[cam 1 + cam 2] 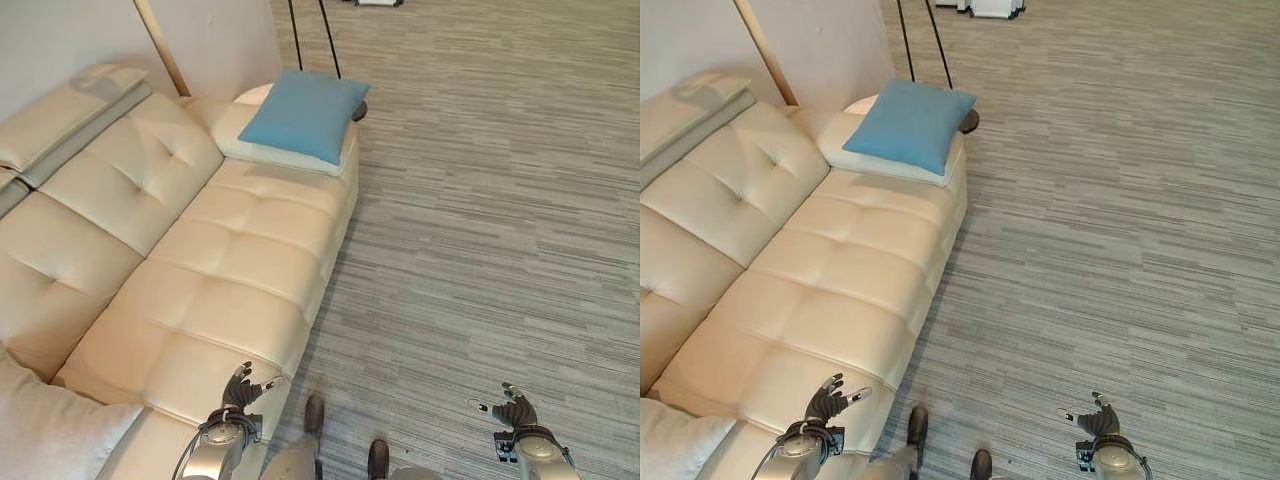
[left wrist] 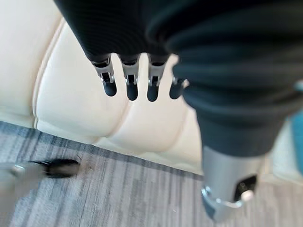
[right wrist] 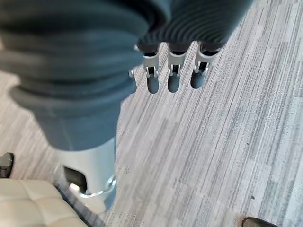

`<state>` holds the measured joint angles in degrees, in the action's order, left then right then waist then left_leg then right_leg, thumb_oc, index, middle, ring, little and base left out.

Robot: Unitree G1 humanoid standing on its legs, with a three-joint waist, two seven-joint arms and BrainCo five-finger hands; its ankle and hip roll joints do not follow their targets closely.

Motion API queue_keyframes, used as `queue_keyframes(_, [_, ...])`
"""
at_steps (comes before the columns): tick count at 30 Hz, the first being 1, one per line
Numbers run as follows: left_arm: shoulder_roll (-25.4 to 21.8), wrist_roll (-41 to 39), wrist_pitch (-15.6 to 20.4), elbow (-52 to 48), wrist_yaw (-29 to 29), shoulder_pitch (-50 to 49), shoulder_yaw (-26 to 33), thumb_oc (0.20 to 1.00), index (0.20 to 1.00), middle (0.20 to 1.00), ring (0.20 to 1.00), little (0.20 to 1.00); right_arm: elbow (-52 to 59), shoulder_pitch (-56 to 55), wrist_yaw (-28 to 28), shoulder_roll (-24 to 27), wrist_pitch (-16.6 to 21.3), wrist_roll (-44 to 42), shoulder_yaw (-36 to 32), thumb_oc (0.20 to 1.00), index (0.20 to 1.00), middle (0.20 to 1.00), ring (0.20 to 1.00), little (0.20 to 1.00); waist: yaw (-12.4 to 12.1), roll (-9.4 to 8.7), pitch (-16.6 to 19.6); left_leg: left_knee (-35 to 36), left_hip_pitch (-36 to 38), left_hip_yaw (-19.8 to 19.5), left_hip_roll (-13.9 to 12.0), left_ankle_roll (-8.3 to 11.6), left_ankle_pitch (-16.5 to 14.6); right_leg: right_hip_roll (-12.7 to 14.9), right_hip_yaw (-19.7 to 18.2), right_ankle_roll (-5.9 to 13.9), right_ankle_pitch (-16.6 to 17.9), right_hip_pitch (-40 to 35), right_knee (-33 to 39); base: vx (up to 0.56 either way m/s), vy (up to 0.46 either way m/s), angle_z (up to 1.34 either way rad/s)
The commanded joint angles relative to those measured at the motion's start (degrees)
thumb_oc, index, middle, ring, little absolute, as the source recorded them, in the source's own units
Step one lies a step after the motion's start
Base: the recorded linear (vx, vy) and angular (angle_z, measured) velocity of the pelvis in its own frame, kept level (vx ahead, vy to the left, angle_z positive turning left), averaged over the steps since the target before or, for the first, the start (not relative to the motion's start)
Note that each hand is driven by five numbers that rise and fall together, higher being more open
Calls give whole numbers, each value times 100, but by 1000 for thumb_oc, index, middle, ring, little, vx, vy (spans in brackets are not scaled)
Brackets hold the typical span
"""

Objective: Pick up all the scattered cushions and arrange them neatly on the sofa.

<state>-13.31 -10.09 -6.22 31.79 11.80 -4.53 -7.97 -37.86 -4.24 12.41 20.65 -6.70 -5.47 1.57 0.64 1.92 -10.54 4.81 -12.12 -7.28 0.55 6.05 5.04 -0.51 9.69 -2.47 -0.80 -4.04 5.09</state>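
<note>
At upper centre of frame, blue cushion lying on sofa end, pale cushion lower left; left robot hand and right robot hand spread, empty, far from dark round stand.

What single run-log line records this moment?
left hand: open, above sofa | right hand: open, above floor | blue cushion: on sofa's far end

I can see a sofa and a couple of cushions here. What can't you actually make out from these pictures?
- Pale grey cushion: cut off by the bottom left corner of the eye views, so its full shape is unknown.
- Cream pad under the blue cushion: mostly covered by it in the eye views.
- Sofa: its near end runs out of frame.
- Dark object on the floor in the left wrist view: too blurred to identify.
- Left hand and right hand: both open, holding nothing.
</note>
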Motion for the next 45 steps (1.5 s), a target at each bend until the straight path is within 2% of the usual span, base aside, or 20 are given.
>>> queue_keyframes(1, [-387,299,167,-514,146,10,-42,1000,1000,1000,1000,1000,257,59,10,145,143,205,134,1000,1000,1000,1000,1000,-131,-55,164,19,199,158,273,-306,192,165,-77,593,-780,-458,-53,416,205,-61])
queue_keyframes(5, [-636,611,163,-747,128,-3,-60,1000,1000,1000,1000,1000,230,38,-71,3,167,230,158,1000,1000,1000,1000,1000,-142,-199,257,11,568,386,352,-646,-69,417,-273,770,-895,-124,-1301,474,237,-55])
queue_keyframes(7, [-696,612,176,-847,134,-7,-29,1000,1000,1000,1000,1000,215,65,-80,-19,154,280,186,1000,1000,1000,1000,1000,-165,-217,215,-11,672,489,385,-763,-204,540,-190,864,-741,104,-1937,243,166,-49])
queue_keyframes(8, [-764,590,164,-922,138,9,0,1000,1000,1000,1000,1000,252,87,-112,-46,133,293,206,1000,1000,1000,1000,1000,-145,-181,126,18,873,634,364,-843,-301,678,-111,959,-475,604,-2860,122,104,-71])
queue_keyframes(9, [-764,590,164,-923,137,9,1,1000,1000,1000,1000,1000,253,87,-112,-46,132,294,206,1000,1000,1000,1000,1000,-157,-188,126,18,872,649,369,-845,-303,687,-129,962,-489,627,-2895,316,206,-76])
queue_keyframes(10, [-803,650,156,-920,147,49,2,1000,1000,1000,1000,1000,257,84,-101,-77,117,296,184,1000,1000,1000,1000,1000,-145,-163,66,19,1105,740,365,-934,-466,866,16,941,-182,914,-3284,188,108,-37])
queue_keyframes(12, [-805,641,160,-934,166,83,8,1000,1000,1000,1000,1000,270,75,-102,-80,114,297,169,1000,1000,1000,1000,1000,-145,-128,20,19,1195,820,330,-936,-524,881,101,899,-201,1094,-3306,262,103,-18])
queue_keyframes(15, [-787,598,178,-855,159,248,44,1000,1000,1000,1000,1000,269,108,-52,-81,141,189,28,1000,1000,1000,1000,1000,-136,-19,-101,19,1549,1051,191,-856,-770,735,527,866,-205,1336,-1974,310,23,-39])
queue_keyframes(16, [-786,598,178,-855,159,248,44,1000,1000,1000,1000,1000,269,108,-52,-80,141,189,27,1000,1000,1000,1000,1000,-137,-16,-103,19,1551,1051,187,-855,-770,731,528,866,-198,1330,-1963,282,-69,-43])
queue_keyframes(19, [-717,621,162,-765,162,229,134,1000,1000,1000,1000,1000,172,31,0,-99,109,207,-67,1000,1000,1000,1000,1000,-93,-106,-113,19,1938,1156,215,-738,-1021,417,464,1142,489,1453,-56,456,-126,-13])
queue_keyframes(22, [-692,636,171,-726,168,209,196,1000,1000,1000,1000,1000,166,-19,-3,-126,71,270,-109,1000,1000,1000,1000,1000,-74,-139,-55,19,2109,1161,212,-673,-1137,381,380,1209,495,1688,-9,422,-130,-14])
queue_keyframes(26, [-487,420,169,-593,195,135,207,1000,1000,1000,1000,1000,91,-90,-15,-136,121,204,-66,1000,1000,1000,1000,1000,-12,-103,166,-424,2324,1040,21,-567,-1191,252,332,962,553,1244,-65,545,-200,29])
queue_keyframes(28, [-329,-78,235,-395,72,184,184,1000,1000,1000,1000,1000,47,-54,-84,-81,185,132,-4,1000,1000,1000,1000,1000,-61,-85,187,-2080,1843,979,-99,-309,-518,158,428,709,291,839,-93,482,-272,17])
queue_keyframes(29, [-329,-78,235,-395,72,185,184,1000,1000,1000,1000,1000,47,-54,-84,-82,185,132,-4,1000,1000,1000,1000,1000,-58,-86,191,-2084,1836,977,-98,-310,-519,159,430,710,293,844,-91,363,-244,8])
queue_keyframes(30, [-257,-353,260,-283,37,255,193,1000,1000,1000,1000,1000,41,-27,-89,-47,192,69,12,1000,1000,1000,1000,1000,-111,-145,142,-3019,1410,896,-76,-264,-263,117,469,574,127,533,-9,320,-210,10])
queue_keyframes(32, [-226,-520,244,-233,15,273,207,1000,1000,1000,1000,1000,97,-23,-81,-46,187,-39,-37,1000,1000,1000,1000,1000,-143,-211,86,-3258,1078,926,-59,-339,-313,134,430,487,-17,338,-9,375,-206,2])
queue_keyframes(37, [-269,-453,208,-287,23,278,144,1000,1000,1000,1000,1000,138,5,-23,-53,194,-183,-103,1000,1000,1000,1000,1000,-174,-344,45,-2263,477,966,195,-570,-889,312,438,544,-196,27,-9,286,-50,16])
queue_keyframes(38, [-272,-411,198,-308,45,260,108,1000,1000,1000,1000,1000,167,2,-14,-32,186,-148,-55,1000,1000,1000,1000,1000,-198,-297,108,-1317,480,858,236,-543,-762,292,446,568,-292,-95,-9,346,32,19])
queue_keyframes(40, [-267,-330,193,-323,94,245,57,1000,1000,1000,1000,1000,144,-15,20,18,190,-105,-2,1000,1000,1000,1000,1000,-151,-204,183,-143,378,806,153,-382,-3,203,533,539,-426,-259,-9,371,37,10])
queue_keyframes(45, [-312,-271,157,-421,84,98,85,1000,1000,1000,1000,1000,215,-11,-8,13,119,-6,50,1000,1000,1000,1000,1000,-216,-170,303,19,264,1057,125,-305,162,140,445,596,-642,-756,-9,469,111,18])
